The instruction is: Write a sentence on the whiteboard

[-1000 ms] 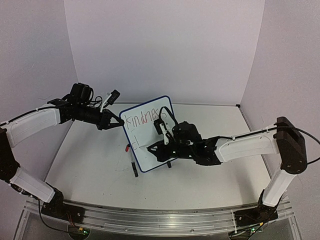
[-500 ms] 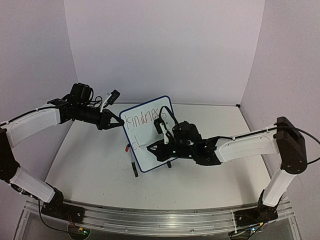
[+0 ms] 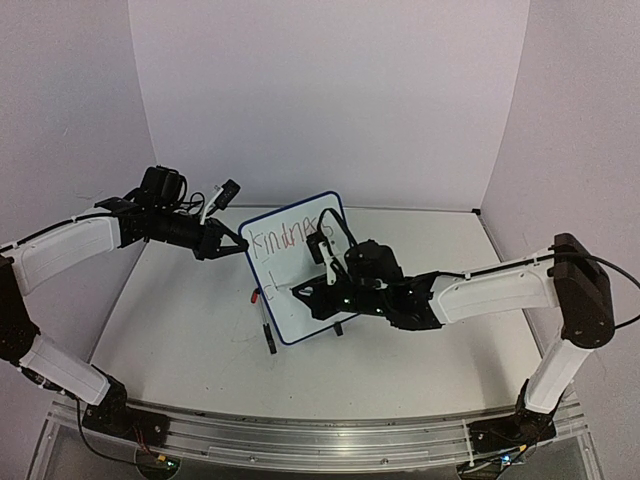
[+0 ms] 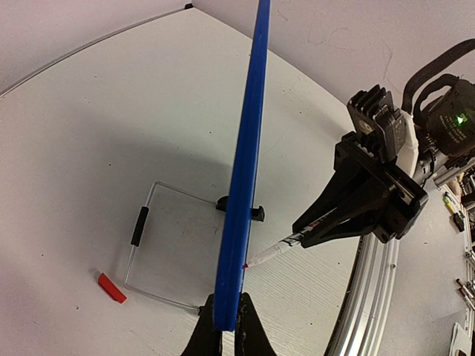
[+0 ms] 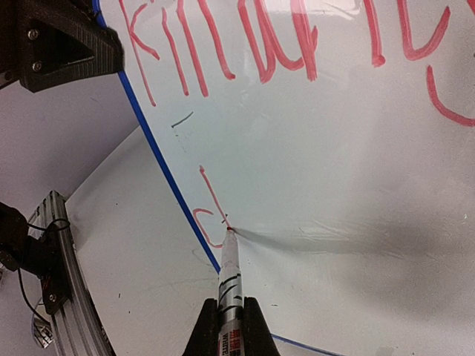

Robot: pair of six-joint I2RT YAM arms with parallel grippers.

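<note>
Starting the second line of the red handwritten sentence [image 5: 260, 52] on the small blue-framed white whiteboard [image 3: 283, 266].

The left gripper [image 4: 226, 326] is clenched on the whiteboard's edge, which stands upright between its fingers. The right gripper [image 5: 226, 317] grasps a silver red-tipped marker [image 5: 228, 271], whose tip touches the whiteboard just ahead of its fingers, beside "cl". The next move probably calls for light, steady contact to finish the letter.

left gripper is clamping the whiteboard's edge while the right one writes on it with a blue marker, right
Not quite: the marker writes red, not blue. The right wrist view shows its tip laying red strokes on the whiteboard. The rest holds: the left gripper clamps the board's edge and the right gripper holds the marker.
</note>
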